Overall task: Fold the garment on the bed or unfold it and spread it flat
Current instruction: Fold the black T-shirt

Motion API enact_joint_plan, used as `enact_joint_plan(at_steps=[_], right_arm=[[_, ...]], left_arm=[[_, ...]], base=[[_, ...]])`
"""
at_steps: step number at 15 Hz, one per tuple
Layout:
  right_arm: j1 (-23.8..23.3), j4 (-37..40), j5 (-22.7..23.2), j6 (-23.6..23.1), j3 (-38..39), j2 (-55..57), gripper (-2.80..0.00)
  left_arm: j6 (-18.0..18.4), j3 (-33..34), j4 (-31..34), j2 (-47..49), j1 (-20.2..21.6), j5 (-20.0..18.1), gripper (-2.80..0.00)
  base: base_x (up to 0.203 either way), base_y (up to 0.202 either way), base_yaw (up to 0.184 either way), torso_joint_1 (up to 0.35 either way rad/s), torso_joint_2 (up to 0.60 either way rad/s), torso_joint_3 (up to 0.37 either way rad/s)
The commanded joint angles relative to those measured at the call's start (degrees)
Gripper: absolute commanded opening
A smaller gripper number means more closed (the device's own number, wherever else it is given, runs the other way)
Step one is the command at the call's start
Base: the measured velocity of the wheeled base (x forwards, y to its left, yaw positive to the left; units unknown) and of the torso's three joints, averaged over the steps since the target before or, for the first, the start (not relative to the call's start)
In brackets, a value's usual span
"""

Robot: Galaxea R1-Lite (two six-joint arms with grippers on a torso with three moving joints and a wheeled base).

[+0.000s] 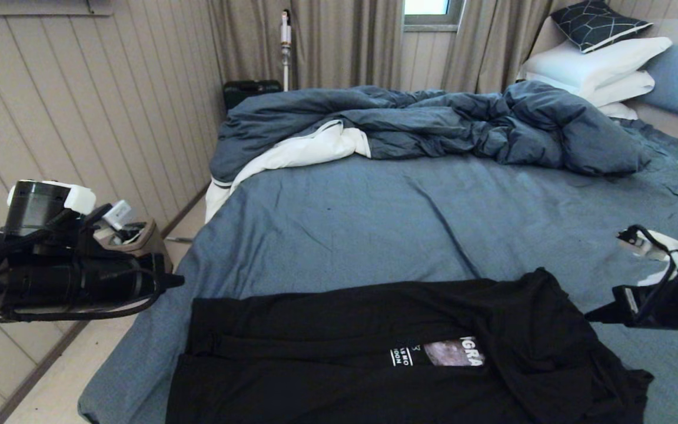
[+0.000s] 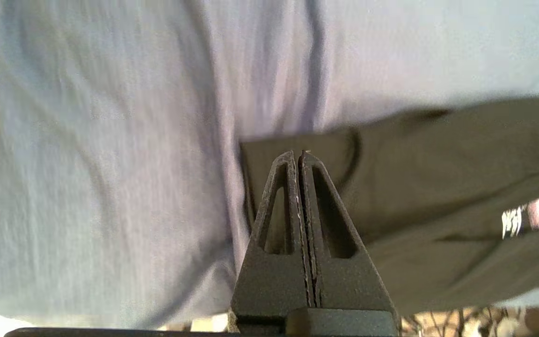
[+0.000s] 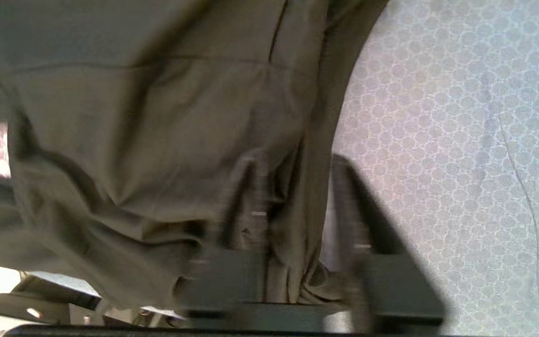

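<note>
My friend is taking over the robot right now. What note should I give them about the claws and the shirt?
Left claw: shut, empty, raised over the shirt's left edge.
Right claw: fingers parted, with a fold of black cloth between them at the shirt's right edge.
Black T-shirt: on the near end of the bed, partly folded, only a strip of the print showing.
Blue duvet: bunched at the far end, clear of the shirt.
Done: some folds are in.
Left: the right side is rumpled; finish and tidy the fold.
</note>
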Motion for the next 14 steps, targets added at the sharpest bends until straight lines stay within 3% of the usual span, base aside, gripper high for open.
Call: enact_joint_plan(at_steps=[1,3,7,14], right_arm=[[0.05,0.59,0.13,-0.44,0.30,-0.74,0.00],[0.45,3.31,0.13,-1.67,0.08,-1.00,0.00],[1.96,2.77,0.27,-1.45,0.67,1.74,0.00],[4.19,-3.76,0.83,-0.84,1.80,9.31,0.00]], left_arm=[[0.02,1.12,-1.90,0.94,0.12,-0.01,-2.80],[0.13,2.24,-5.32,1.75,0.05,0.18,-2.80],[0.13,2.67,-5.64,1.90,0.03,0.61,-2.80],[0.22,2.67,-5.47,2.21,-0.06,0.03,-2.80]], base=[[0.000,0.000,0.000,0.000,0.00,0.000],[0.000,0.000,0.000,0.000,0.00,0.000],[0.000,0.000,0.000,0.000,0.00,0.000],[0.000,0.000,0.000,0.000,0.00,0.000]])
